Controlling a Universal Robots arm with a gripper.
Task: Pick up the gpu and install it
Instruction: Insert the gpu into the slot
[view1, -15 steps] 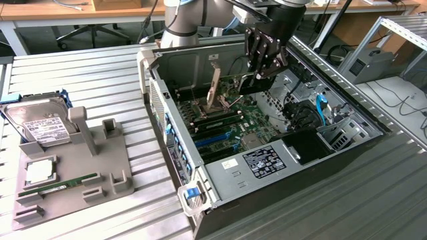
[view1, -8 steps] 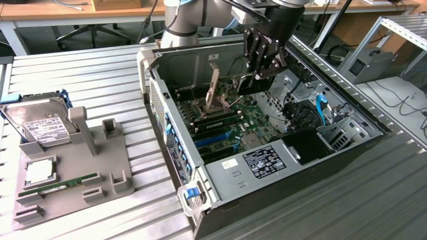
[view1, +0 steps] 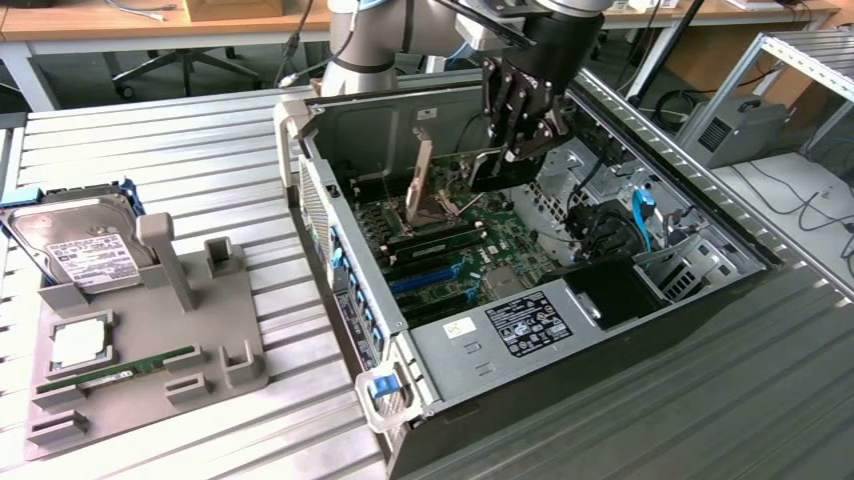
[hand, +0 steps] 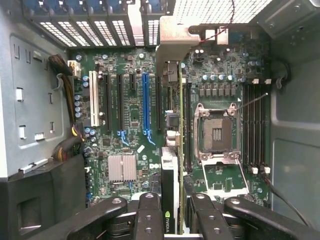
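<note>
the gripper (view1: 521, 135) hangs inside the open case (view1: 447, 350), its fingers clamped on the gpu (hand: 170, 192). the card stands on edge between the fingers and reaches away from the gripper to its silvery bracket (view1: 420, 175). it is over the motherboard (hand: 130, 115), beside the cpu socket (hand: 216, 134).

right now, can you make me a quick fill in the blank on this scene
The gripper holds the gpu over the open computer ___.
The hard drive rests on the grey fixture at the exterior view's ___.
The CPU socket on the motherboard is ___.
Missing words: case; left; empty.
</note>
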